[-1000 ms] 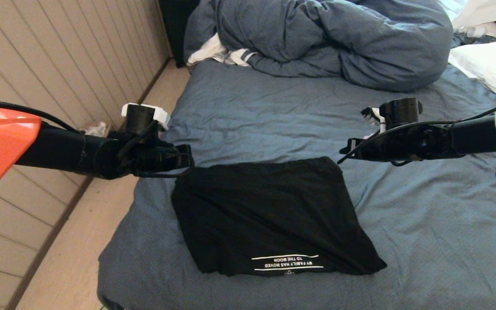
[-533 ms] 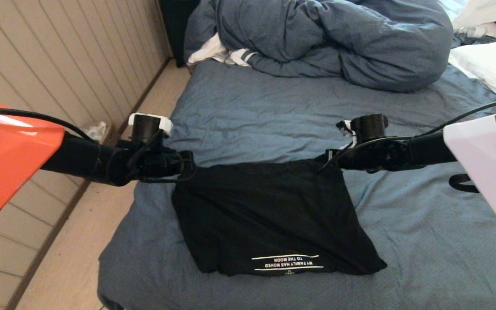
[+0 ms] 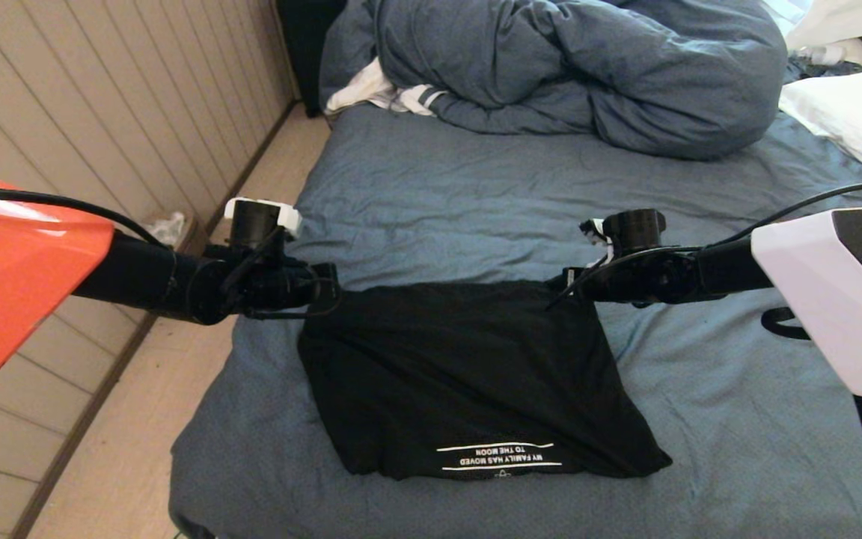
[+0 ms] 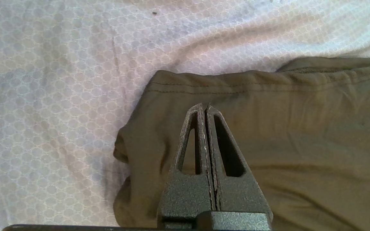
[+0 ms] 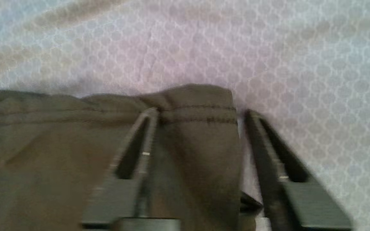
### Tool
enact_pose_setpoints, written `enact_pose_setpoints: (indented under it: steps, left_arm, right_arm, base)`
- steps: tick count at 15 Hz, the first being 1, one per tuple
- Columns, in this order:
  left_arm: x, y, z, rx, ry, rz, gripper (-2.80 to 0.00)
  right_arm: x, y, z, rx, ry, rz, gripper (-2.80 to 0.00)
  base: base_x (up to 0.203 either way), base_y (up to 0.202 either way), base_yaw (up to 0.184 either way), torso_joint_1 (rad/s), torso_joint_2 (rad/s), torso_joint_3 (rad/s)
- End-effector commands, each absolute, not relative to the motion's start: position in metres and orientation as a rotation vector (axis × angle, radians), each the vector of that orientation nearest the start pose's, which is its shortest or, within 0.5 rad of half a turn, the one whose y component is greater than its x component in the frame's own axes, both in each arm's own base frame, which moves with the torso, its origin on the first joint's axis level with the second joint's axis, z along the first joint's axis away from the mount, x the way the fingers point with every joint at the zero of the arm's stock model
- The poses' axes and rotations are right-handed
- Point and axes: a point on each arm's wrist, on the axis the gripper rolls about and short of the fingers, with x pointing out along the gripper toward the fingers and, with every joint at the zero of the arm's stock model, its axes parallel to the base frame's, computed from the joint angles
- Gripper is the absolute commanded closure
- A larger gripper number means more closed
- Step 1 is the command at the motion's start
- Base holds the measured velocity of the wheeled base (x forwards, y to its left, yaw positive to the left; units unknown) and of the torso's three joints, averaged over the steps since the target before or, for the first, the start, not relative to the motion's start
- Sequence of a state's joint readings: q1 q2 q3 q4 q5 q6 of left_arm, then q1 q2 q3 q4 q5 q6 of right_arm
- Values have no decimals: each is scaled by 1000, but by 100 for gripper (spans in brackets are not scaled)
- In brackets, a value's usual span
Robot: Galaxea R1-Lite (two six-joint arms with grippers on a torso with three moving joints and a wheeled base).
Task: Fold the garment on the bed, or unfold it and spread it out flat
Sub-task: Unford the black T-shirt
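The thin black short-sleeved T-shirt point(image 3: 468, 378), folded with small white text near its lower edge, lies low in the middle of the head view on the wide bed with the wrinkled blue-grey sheet point(image 3: 730, 404). The left gripper point(image 4: 204, 107) sits at the shirt's upper left corner, its jaws pressed together over the fabric near the stitched hem. The right gripper point(image 5: 198, 112) is at the upper right corner, jaws parted, straddling the hem corner between them.

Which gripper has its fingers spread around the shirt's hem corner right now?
The right gripper: its fingers straddle the far right corner of the garment. The left gripper is shut, over the far left corner.
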State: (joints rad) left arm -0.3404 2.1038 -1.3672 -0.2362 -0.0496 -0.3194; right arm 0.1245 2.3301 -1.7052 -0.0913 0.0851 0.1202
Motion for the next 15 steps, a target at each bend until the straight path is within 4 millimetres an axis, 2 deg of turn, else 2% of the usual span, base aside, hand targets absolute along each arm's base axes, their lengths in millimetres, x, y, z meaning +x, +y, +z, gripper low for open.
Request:
enact_pose_setpoints:
  steps: [1,6,8,10,13,15]
  left_arm:
    - [399,-143,149,-239,548,-299,0]
    - [400,-143,144,-239,560,-297,0]
    - [399,-142,145,-241,560,-297,0]
    - [393,-140,147,-240,561,-295,0]
    - [379,-135,161,-244,544,-298,0]
    - [370,-132,165,-245,545,-298,0]
  right_arm:
    - [480,63,122,107,542,173,0]
    - [478,64,133,110,514,166,0]
    - [470,70,151,108,479,163,0]
    - [449,81,186,111,417,183,0]
    - [400,105,240,109,317,266,0]
    - [367,112,265,109,276,307,0]
  base:
    - [0,0,0,0,0,0]
    - [0,0,0,0,0,0]
    - [0,0,0,0,0,0]
    - [0,0,0,0,0,0]
    - [0,0,0,0,0,0]
    - [0,0,0,0,0,0]
